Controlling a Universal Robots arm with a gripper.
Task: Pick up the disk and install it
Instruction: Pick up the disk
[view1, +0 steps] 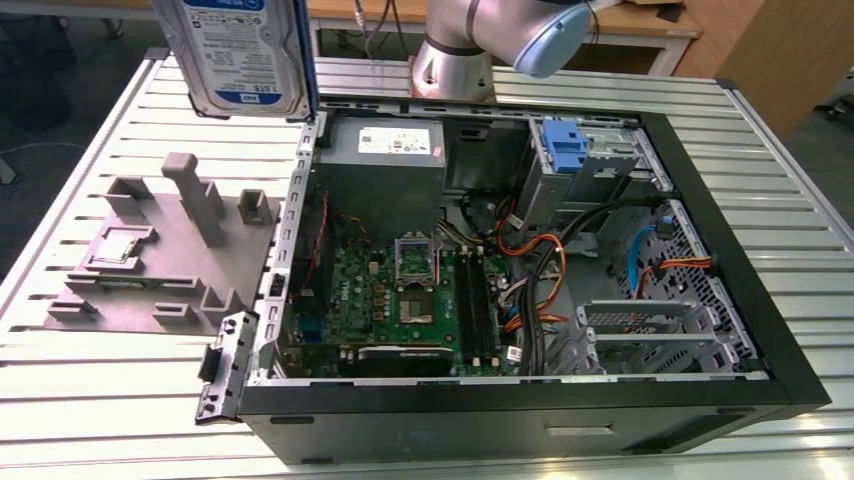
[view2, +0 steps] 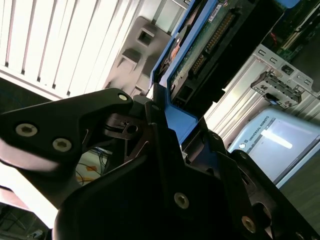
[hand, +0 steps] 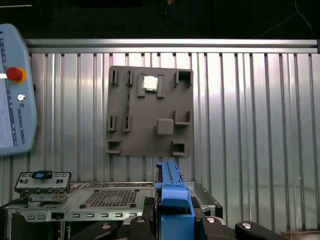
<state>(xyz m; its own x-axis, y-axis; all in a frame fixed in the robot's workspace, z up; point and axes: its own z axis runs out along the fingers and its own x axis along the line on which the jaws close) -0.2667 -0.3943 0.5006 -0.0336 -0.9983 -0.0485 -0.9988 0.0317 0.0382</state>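
The disk, a silver drive with a white-and-blue label and a blue carrier frame, hangs upright in the air above the far corner of the open computer case on the exterior view's left. In the second wrist view my gripper is shut on the blue frame's edge, and the disk's circuit-board side and connector face the camera. In the first wrist view the blue frame stands edge-on between my black fingers.
A grey fixture plate with pegs lies on the slatted metal table beside the case. Inside the case are a grey power-supply box, a motherboard, loose cables and a bare blue bracket. The arm's base stands behind the case.
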